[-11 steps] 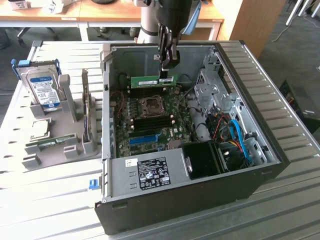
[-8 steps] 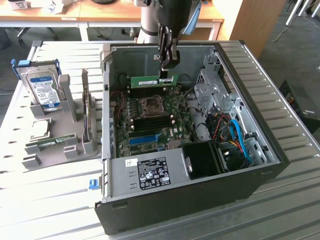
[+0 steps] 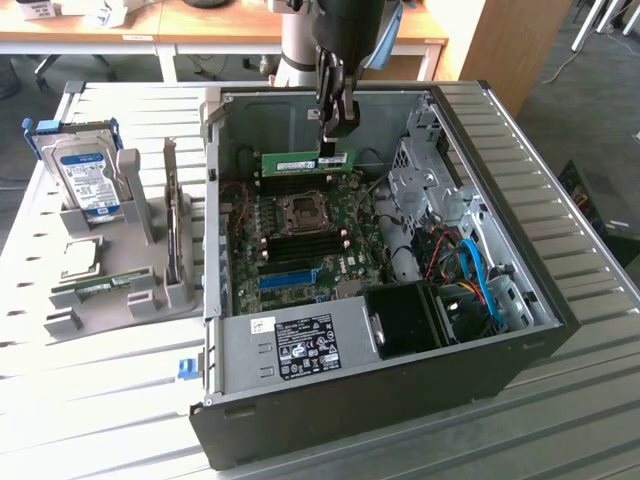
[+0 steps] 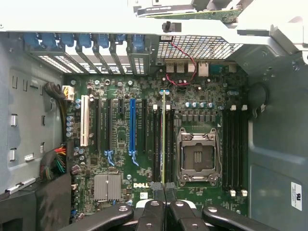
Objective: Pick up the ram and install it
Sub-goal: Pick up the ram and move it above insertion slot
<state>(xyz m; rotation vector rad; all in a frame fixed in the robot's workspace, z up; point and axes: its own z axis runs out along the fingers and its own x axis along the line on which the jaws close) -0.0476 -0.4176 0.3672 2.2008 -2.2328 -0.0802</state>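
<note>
Entry: ram install, exterior and wrist views.

- My end effector (image 3: 336,138) hung in the upper centre of the exterior frame, coming down into the open computer case (image 3: 330,400). It was clenched on the top edge of the ram (image 3: 300,160).
- The ram sat level and on edge, long side running across the frame. It was held up over the memory slots, just on the near side of the processor socket (image 3: 303,208).
- In the wrist view I looked straight down the stick. The ram (image 4: 163,139) showed as a thin pale-green line running away from the end effector (image 4: 164,190), whose two fingers were pressed together on it.
- That line lay parallel with the black memory slots, between them, and just beside the open processor socket (image 4: 198,156). The long blue slot (image 4: 132,125) lay on the stick's other side, well apart from it.
- I could not tell whether the ram's lower edge touched a slot or was seated in one.
- The case lay on its side on the slatted table (image 3: 120,400). A silver power supply (image 3: 300,345) with a black label sat at the near edge, and blue cables (image 3: 480,275) sat at the exterior view's right.
- A grey holder (image 3: 140,285) stood on the table at the exterior view's left, beside the case. It carried an upright hard drive (image 3: 88,175) at upper left, a square processor chip (image 3: 85,258) below that, and a second green stick (image 3: 98,287) lying flat nearest the camera.
</note>
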